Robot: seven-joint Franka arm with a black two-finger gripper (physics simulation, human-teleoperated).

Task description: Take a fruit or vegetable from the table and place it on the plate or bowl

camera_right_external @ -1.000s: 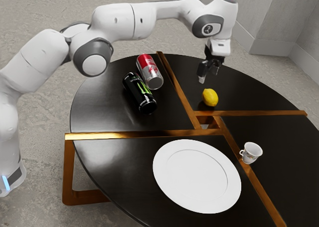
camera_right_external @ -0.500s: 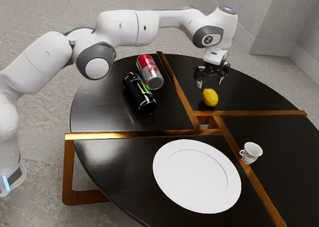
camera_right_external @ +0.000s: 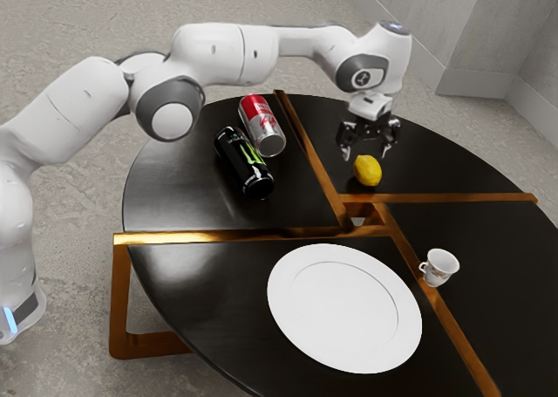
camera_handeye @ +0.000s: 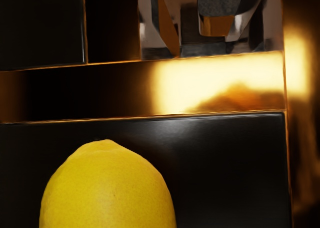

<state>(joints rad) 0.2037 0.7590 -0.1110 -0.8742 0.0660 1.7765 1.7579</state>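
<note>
Lemon lay right of centre in the upper half of the exterior view, on the black desk beside its gold inlay and well apart from the white plate at lower centre. The fingers hung spread and empty just above it. It looked light, firm and waxy-smooth, and likely to roll. Pinching across its short middle seemed safest.

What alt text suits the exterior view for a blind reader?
A black two-finger gripper hangs open just above a yellow lemon on a round black table. Nearby: a large white plate, small white cup, black can and red can.
</note>
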